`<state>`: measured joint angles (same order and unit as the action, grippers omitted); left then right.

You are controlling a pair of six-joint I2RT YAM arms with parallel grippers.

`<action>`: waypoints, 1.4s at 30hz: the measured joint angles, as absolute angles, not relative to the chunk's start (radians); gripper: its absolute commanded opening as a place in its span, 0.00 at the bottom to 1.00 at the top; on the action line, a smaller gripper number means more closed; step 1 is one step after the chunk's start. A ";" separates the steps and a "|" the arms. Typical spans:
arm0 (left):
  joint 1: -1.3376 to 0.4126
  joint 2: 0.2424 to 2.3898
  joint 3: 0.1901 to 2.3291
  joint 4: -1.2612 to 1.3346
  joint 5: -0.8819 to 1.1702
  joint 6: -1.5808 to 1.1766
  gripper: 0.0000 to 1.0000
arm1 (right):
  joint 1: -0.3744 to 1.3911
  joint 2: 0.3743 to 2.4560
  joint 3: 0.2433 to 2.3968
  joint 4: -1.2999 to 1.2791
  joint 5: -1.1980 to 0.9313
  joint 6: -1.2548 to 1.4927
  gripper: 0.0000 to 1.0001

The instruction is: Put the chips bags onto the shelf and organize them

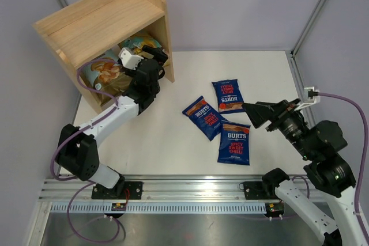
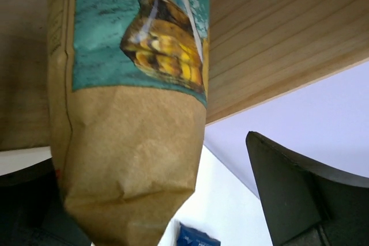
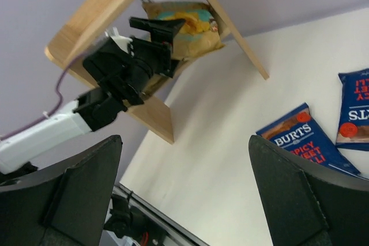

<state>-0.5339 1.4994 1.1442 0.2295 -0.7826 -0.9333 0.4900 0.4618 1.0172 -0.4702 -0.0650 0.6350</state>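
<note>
— Overhead view first: whereabouts of the bags?
— Two inside the shelf (image 1: 98, 21), upper left of frame, under the top board: pale blue bag (image 1: 104, 73) left, tan bag (image 1: 141, 43) right, side by side, likely to leave room. Three dark blue bags (image 1: 228, 95) flat on the bench (image 1: 173, 159), centre right, not yet shelved. Left tool (image 1: 158, 56) at the shelf mouth by the tan bag; right tool (image 1: 251, 114) beside the dark blue ones.
— Left wrist view?
— Tan bag between the fingers (image 2: 300, 194), spread wide, with a clear gap on the right. Nothing pinched.
— Right wrist view?
— Right tool wide open and empty, aimed across the bench, probably waiting for shelf access.
</note>
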 measured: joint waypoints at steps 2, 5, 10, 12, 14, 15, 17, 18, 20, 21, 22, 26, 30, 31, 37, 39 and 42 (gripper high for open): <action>-0.534 1.486 1.144 0.184 -0.782 -0.949 0.99 | 0.490 0.522 1.036 -0.482 -0.081 0.608 0.99; -0.534 1.467 1.148 0.127 -0.779 -0.955 0.99 | 0.490 0.610 1.037 -0.515 -0.101 0.570 1.00; -0.534 1.432 1.159 0.058 -0.767 -0.962 0.99 | 0.490 0.722 1.029 -0.539 -0.118 0.524 0.99; -0.534 1.412 1.159 0.035 -0.763 -0.963 0.98 | 0.490 0.742 1.021 -0.540 -0.125 0.516 1.00; -0.534 1.385 1.159 0.019 -0.759 -0.967 0.81 | 0.490 0.751 1.012 -0.540 -0.126 0.510 0.99; -0.534 1.372 1.159 0.015 -0.756 -0.968 0.74 | 0.490 0.752 1.009 -0.540 -0.127 0.508 0.99; -0.534 1.350 1.159 0.009 -0.754 -0.970 0.58 | 0.490 0.752 1.007 -0.540 -0.133 0.507 1.00; -0.534 1.343 1.159 0.006 -0.752 -0.970 0.54 | 0.490 0.751 1.007 -0.538 -0.137 0.506 0.99; -0.533 1.340 1.159 -0.001 -0.748 -0.974 0.49 | 0.490 0.750 1.007 -0.537 -0.144 0.505 0.99; -0.532 1.340 1.159 -0.007 -0.744 -0.976 0.46 | 0.490 0.750 1.007 -0.537 -0.145 0.504 1.00; -0.529 1.340 1.159 -0.012 -0.741 -0.981 0.43 | 0.490 0.750 1.007 -0.537 -0.146 0.504 0.99; -0.517 1.340 1.159 -0.030 -0.729 -1.011 0.20 | 0.490 0.745 1.007 -0.537 -0.151 0.503 1.00; -0.507 1.338 1.154 -0.059 -0.726 -1.060 0.12 | 0.490 0.743 1.007 -0.536 -0.151 0.501 0.99; -0.502 1.336 1.149 -0.060 -0.723 -1.077 0.11 | 0.490 0.744 1.007 -0.535 -0.151 0.501 0.99; -0.423 1.323 1.110 -0.043 -0.615 -1.166 0.06 | 0.490 0.746 1.005 -0.525 -0.152 0.501 0.99; -0.402 1.322 1.099 -0.034 -0.589 -1.196 0.06 | 0.490 0.745 1.004 -0.518 -0.152 0.501 0.99; -0.383 1.321 1.085 -0.019 -0.569 -1.232 0.05 | 0.490 0.743 0.995 -0.507 -0.153 0.503 0.99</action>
<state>-0.3828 1.3209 1.0855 -0.0189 -0.5694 -1.2316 0.4900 0.7425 0.9951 -0.5072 -0.1532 0.5030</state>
